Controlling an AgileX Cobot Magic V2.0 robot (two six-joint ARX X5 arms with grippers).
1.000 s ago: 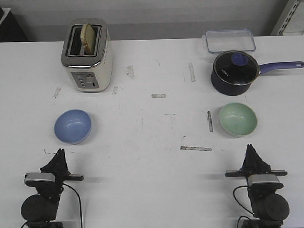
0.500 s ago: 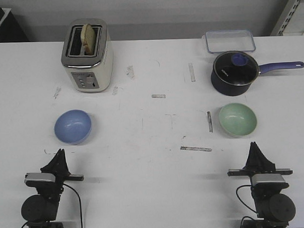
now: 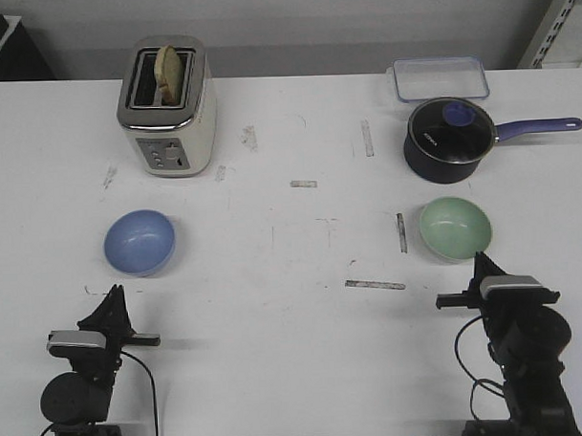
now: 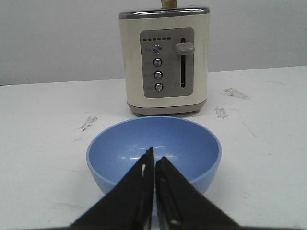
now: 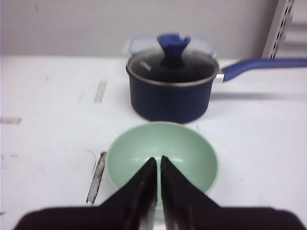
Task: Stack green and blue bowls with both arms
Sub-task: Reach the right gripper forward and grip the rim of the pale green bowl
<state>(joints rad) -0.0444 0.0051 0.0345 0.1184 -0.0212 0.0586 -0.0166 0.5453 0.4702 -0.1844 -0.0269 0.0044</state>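
Observation:
The blue bowl (image 3: 139,242) sits upright on the white table's left side, empty, also seen close up as the blue bowl (image 4: 154,153). My left gripper (image 3: 114,291) rests just in front of it, shut and empty, its tips (image 4: 154,155) a hair apart. The green bowl (image 3: 455,228) stands on the right side, shown again as the green bowl (image 5: 162,155). My right gripper (image 3: 480,261) is raised off the table right in front of that bowl, shut with nothing held (image 5: 159,160).
A cream toaster (image 3: 167,106) with bread in a slot stands at the back left. At the back right are a navy saucepan (image 3: 453,139) with a glass lid, handle pointing right, and a clear plastic container (image 3: 440,78). Grey tape strips (image 3: 375,285) mark the table.
The right arm has risen and moved forward toward the green bowl. The left arm and both bowls have stayed put.

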